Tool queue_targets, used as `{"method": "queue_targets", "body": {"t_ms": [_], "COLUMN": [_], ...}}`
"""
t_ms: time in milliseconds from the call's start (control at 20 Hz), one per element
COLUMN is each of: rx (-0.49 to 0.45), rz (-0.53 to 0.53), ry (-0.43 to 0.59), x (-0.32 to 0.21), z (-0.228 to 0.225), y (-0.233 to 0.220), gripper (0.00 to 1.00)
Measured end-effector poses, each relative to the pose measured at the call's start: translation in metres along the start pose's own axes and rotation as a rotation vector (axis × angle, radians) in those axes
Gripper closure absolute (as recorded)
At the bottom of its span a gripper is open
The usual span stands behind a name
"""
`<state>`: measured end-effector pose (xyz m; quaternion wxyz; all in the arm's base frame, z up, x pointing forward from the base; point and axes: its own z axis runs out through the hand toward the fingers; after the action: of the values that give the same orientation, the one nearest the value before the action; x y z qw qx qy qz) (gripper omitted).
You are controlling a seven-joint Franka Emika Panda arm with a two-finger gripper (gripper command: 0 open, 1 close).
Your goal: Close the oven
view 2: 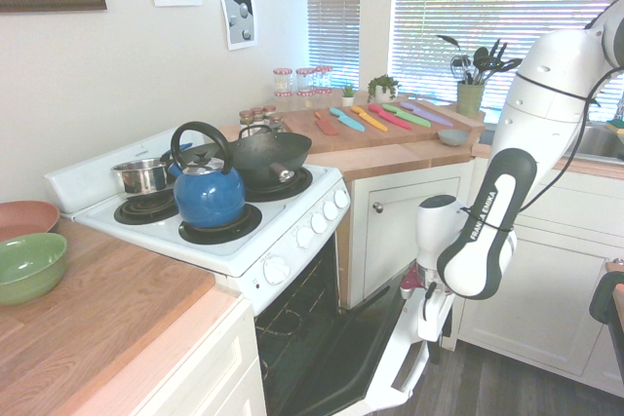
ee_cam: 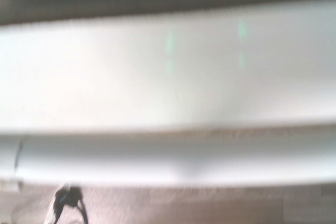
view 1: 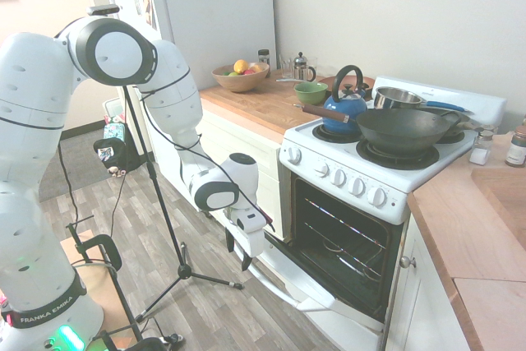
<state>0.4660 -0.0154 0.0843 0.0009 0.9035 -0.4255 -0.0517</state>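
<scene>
We are seeing the oven standing right of centre in the first exterior view, its door hanging open toward the lower middle and its wire racks showing inside the dark cavity. In the second exterior view we are finding the oven at the left and lower centre, with the door reaching toward the bottom. Both exterior views are showing the blue kettle and the dark wok resting on the stovetop. Only the first is giving us the fruit bowl on the worktop at upper centre and the refrigerator behind it; only the second is showing us the colorful knives at upper centre and the utensil pot at upper right. The wrist view is looking closely at the blurred white door edge, with the bar handle running across below it and the floor along the bottom. We are seeing the end effector at the door's handle in the first exterior view, its two dark fingertips standing apart; we cannot tell whether they are touching the handle, and we are seeing nothing lifted in them.
</scene>
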Motion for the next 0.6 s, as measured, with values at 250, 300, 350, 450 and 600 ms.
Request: {"method": "queue_targets", "body": {"t_ms": [250,300,350,450,600], "rx": [0.016,0.015,0.015,0.021,0.038], "rz": [-0.017,-0.019,-0.02,-0.021,-0.026], "ry": [0.048,0.052,0.056,0.067,0.09], "x": [0.009,0.011,0.014,0.02,0.021], "z": [0.002,0.005,0.008,0.014,0.017], "y": [-0.015,-0.018,-0.021,-0.026,-0.032], "gripper": [0.0,0.0,0.0,0.0,0.0]}}
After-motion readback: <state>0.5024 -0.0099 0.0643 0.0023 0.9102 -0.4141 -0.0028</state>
